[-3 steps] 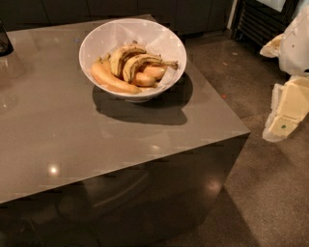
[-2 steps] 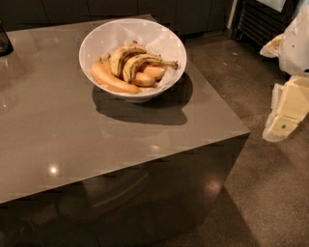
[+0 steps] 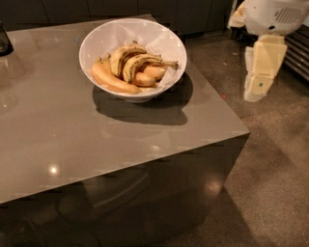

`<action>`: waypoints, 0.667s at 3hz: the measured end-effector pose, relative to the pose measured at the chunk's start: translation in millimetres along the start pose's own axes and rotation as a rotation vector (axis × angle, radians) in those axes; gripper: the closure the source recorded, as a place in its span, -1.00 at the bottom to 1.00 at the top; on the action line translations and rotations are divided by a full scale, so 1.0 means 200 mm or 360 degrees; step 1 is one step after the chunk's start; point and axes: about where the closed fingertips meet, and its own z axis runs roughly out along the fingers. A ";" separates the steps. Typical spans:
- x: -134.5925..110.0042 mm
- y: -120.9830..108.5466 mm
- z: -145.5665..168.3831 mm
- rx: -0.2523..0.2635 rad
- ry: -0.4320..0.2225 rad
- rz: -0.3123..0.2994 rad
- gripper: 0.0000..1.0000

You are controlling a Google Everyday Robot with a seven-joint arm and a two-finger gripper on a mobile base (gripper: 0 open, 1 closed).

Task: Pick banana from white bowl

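Note:
The white bowl [image 3: 99, 36] stands at the far middle of the grey table [image 3: 58, 135]. In it lies the banana [image 3: 142, 61], long and curved with brown-black streaks, its dark stem pointing right. A stubbier streaked banana [image 3: 121, 55] lies just left of it. Smooth orange-yellow bananas [image 3: 112, 79] lie under and in front of them. My gripper [image 3: 256, 89] hangs cream-coloured off the table's right side, over the floor. It points down, at about bowl height, well to the right of the bowl and apart from it.
A dark object [image 3: 4, 38] stands at the table's far left edge. The table's right front corner [image 3: 247, 131] drops to a speckled floor [image 3: 275, 169]. Dark cabinets [image 3: 145, 7] run along the back. A slatted vent [image 3: 298, 53] is behind the arm.
My gripper and arm have moved up and to the left, closer to the table's right side. The bowl and bananas have not moved.

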 end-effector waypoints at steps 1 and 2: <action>-0.12 -0.15 -0.03 0.0059 0.0022 -0.0099 -1.00; -0.16 -0.20 -0.03 0.0115 -0.0010 -0.0106 -1.00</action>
